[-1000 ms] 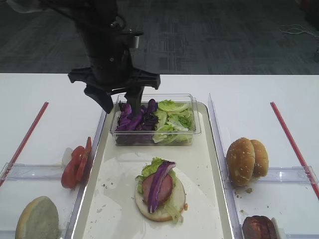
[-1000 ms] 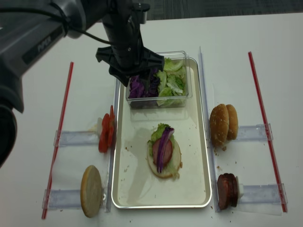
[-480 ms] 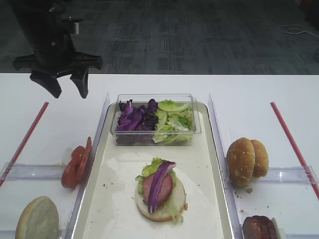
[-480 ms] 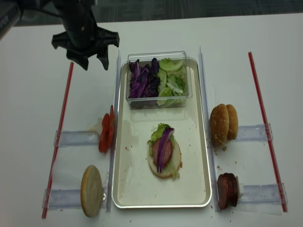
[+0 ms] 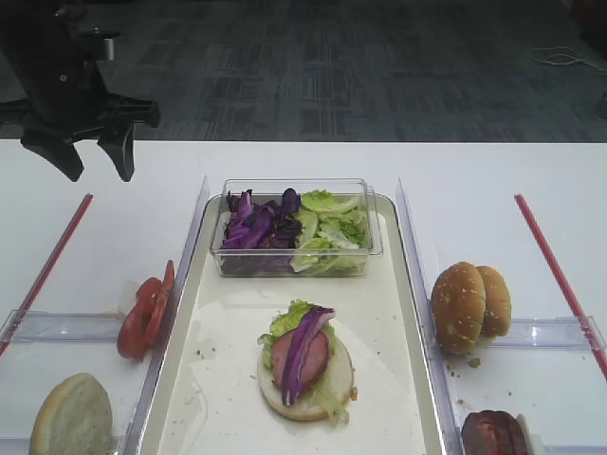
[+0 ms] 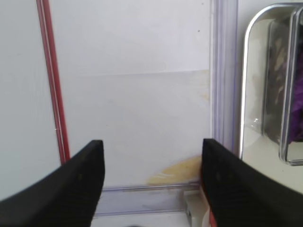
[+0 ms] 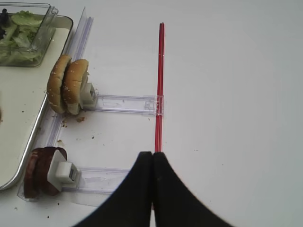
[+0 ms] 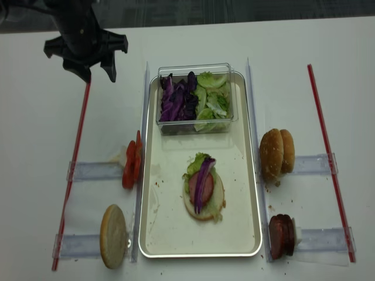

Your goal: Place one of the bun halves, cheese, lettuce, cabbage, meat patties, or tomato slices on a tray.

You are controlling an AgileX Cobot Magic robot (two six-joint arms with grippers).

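On the cream tray (image 5: 223, 389) (image 8: 170, 225) lies a bun bottom stacked with lettuce, a patty and a purple cabbage strip (image 5: 303, 353) (image 8: 203, 184). My left gripper (image 5: 96, 167) (image 8: 98, 72) (image 6: 151, 150) hangs open and empty over bare table, left of the tray's far corner. My right gripper (image 7: 152, 157) is shut on nothing, above the right red strip (image 7: 160, 85). Sesame bun tops (image 5: 469, 303) (image 7: 68, 85) and meat patties (image 5: 493, 434) (image 7: 40, 171) stand right of the tray. Tomato slices (image 5: 142, 313) and a pale bun half (image 5: 71, 419) stand left. No cheese is in view.
A clear box (image 5: 296, 263) at the tray's far end holds loose cabbage (image 5: 254, 227) and lettuce (image 5: 332, 232). Clear plastic rails (image 5: 66, 327) (image 7: 123, 103) hold the ingredients on both sides. A red strip (image 5: 47, 265) runs along the left. The table ends just behind the left arm.
My left gripper has left the clear box and swung back and to the left, off the tray, still open and empty. Nothing else has moved.
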